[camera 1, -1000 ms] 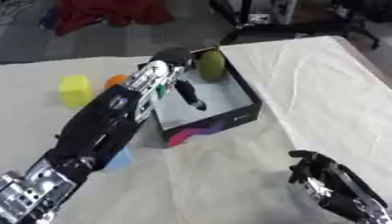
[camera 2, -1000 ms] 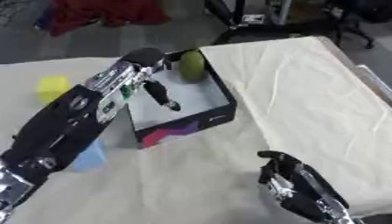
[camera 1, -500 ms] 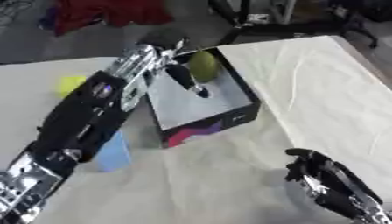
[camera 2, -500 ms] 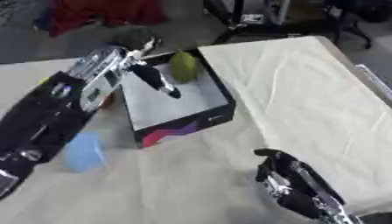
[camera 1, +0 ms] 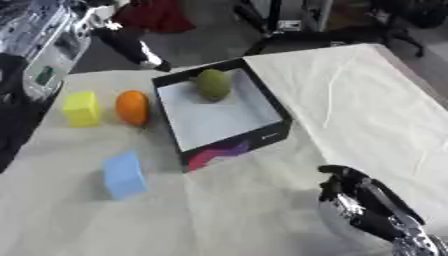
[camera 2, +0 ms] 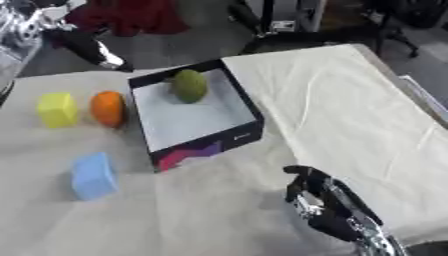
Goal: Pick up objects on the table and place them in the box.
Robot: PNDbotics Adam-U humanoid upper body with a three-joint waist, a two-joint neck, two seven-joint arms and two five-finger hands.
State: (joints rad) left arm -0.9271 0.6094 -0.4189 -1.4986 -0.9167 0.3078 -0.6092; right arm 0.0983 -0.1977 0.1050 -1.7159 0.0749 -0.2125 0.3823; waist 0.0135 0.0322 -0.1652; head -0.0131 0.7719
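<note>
While a yellow cube (camera 1: 81, 108), orange round fruit (camera 1: 133, 107) and light-blue block (camera 1: 123, 175) lie left of the black open box (camera 1: 269, 110), a green oval fruit (camera 1: 213, 84) rests inside. Left hand (camera 1: 131, 46) hangs raised, fingers relaxed; right hand (camera 1: 363, 207) idles open, lower right.

- The box (camera 1: 223, 131) is set mid-table (camera 1: 367, 100); a rounded fruit (camera 1: 213, 84) lies in its far corner.
- Left of the box, a round fruit (camera 1: 132, 107) is placed, with a cube (camera 1: 81, 108) just beside it.
- A block (camera 1: 123, 175) lies nearer, left of the box.
</note>
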